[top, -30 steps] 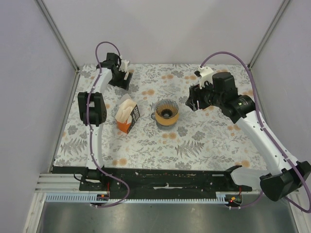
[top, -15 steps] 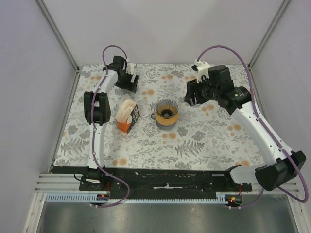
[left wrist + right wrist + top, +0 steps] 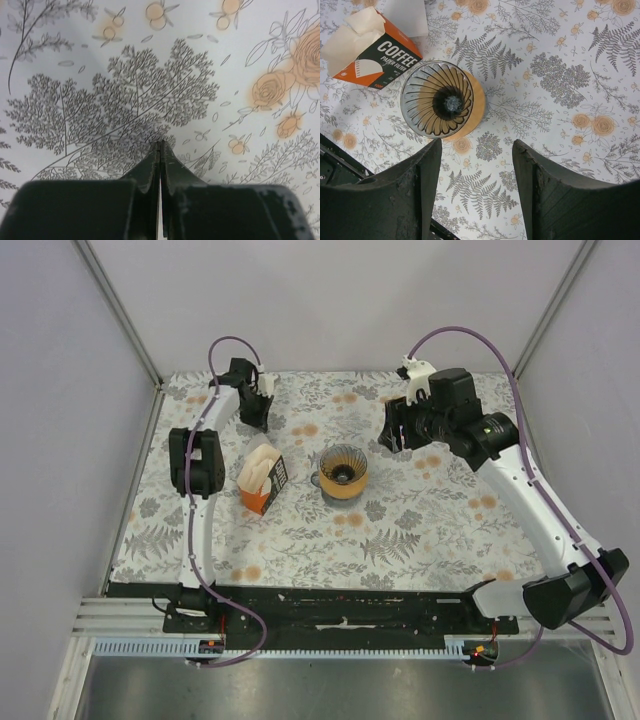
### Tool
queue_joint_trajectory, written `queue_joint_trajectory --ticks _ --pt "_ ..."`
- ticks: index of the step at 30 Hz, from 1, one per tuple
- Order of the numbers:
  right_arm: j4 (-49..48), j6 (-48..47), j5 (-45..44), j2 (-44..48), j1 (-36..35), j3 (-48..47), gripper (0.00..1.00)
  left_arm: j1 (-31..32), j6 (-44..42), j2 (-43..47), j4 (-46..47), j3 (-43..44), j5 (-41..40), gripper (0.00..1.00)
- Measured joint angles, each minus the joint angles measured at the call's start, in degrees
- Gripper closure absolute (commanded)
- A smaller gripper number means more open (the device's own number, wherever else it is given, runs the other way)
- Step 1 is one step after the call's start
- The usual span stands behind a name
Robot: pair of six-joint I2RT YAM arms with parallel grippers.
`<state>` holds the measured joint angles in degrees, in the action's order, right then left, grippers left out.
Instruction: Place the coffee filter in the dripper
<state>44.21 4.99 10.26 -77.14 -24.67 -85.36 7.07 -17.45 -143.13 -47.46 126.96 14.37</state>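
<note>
The dripper (image 3: pixel 343 472) is a smoky ribbed cone on a round wooden base, standing mid-table; the right wrist view shows it from above (image 3: pixel 437 100), empty. Left of it lies an orange coffee filter box (image 3: pixel 268 488) (image 3: pixel 380 55), its top open, with cream paper of the coffee filter (image 3: pixel 257 466) (image 3: pixel 350 40) showing there. My left gripper (image 3: pixel 262 410) hangs over the far left of the table, beyond the box, and it is shut (image 3: pixel 160 146) on nothing. My right gripper (image 3: pixel 393 435) hovers right of and beyond the dripper, open (image 3: pixel 476 146) and empty.
A flower-printed cloth (image 3: pixel 430 530) covers the table. Grey walls close in the left, right and far sides. A black rail (image 3: pixel 320 605) with the arm bases runs along the near edge, and its corner shows in the right wrist view (image 3: pixel 330 167).
The left gripper has gone from open to shut on nothing and has moved slightly down. The right gripper has drifted up and toward the far side, still open.
</note>
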Motion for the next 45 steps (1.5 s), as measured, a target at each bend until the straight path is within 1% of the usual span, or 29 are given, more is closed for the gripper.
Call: queue_joint_trajectory --ticks 2,3,5,7,9,14,19,24,26,27,29,31,37,42,45 --pt "0.09 0.02 -0.09 -0.33 0.00 -0.26 0.34 -1.36 0.02 0.72 -0.61 -1.16 2.12 0.97" --pt "0.11 0.04 -0.09 -0.55 0.00 -0.39 0.34 -2.40 0.00 0.98 -1.01 -1.62 3.32 0.86" --pt "0.24 0.11 -0.09 -1.14 -0.02 -0.66 0.34 -4.07 -0.02 1.22 -1.81 -1.81 4.76 0.52" --pt "0.46 0.11 -0.07 -1.77 -0.11 -1.05 0.34 -5.84 -0.31 1.92 -2.36 -2.49 5.99 0.34" --pt "0.70 0.11 -0.07 -2.38 -0.24 -1.36 0.34 -7.30 -0.37 3.39 -2.97 -3.67 6.82 0.27" --pt "1.20 0.09 -0.07 -3.17 -0.37 -2.43 0.34 -8.15 -0.37 9.53 -3.30 -8.90 9.31 0.25" --pt "1.36 0.09 -0.09 -3.19 -0.37 -2.86 0.33 -7.17 -0.37 13.66 -2.99 -13.92 11.65 0.26" --pt "1.38 0.09 -0.13 -3.37 -0.63 -2.91 0.33 -6.67 -0.37 14.32 -2.14 -19.76 12.57 0.34" --pt "1.38 0.09 -0.15 -3.61 -0.70 -2.99 0.33 -6.71 -0.37 14.27 -2.34 -20.96 12.57 0.41" --pt "1.38 0.09 -0.15 -3.67 -0.72 -2.99 0.33 -6.73 -0.39 14.19 -2.34 -21.09 12.66 0.49" --pt "1.40 0.07 -0.20 -3.98 -0.72 -3.10 0.33 -6.73 -0.39 14.05 -2.16 -21.09 13.00 0.69" --pt "1.42 0.07 -0.26 -4.26 -0.74 -3.17 0.33 -6.73 -0.33 13.90 -2.23 -21.09 13.51 0.98" --pt "1.57 -0.07 -0.57 -4.44 -0.85 -3.19 0.33 -7.37 -0.79 13.38 -3.13 -20.81 16.04 0.98" --pt "1.62 -0.09 -0.87 -4.44 -1.01 -3.19 0.32 -8.46 -0.74 13.90 -2.80 -18.51 15.82 0.98" --pt "1.62 -0.09 -0.94 -4.44 -1.01 -3.19 0.32 -8.76 -0.76 15.89 -1.88 -17.03 14.73 0.98"
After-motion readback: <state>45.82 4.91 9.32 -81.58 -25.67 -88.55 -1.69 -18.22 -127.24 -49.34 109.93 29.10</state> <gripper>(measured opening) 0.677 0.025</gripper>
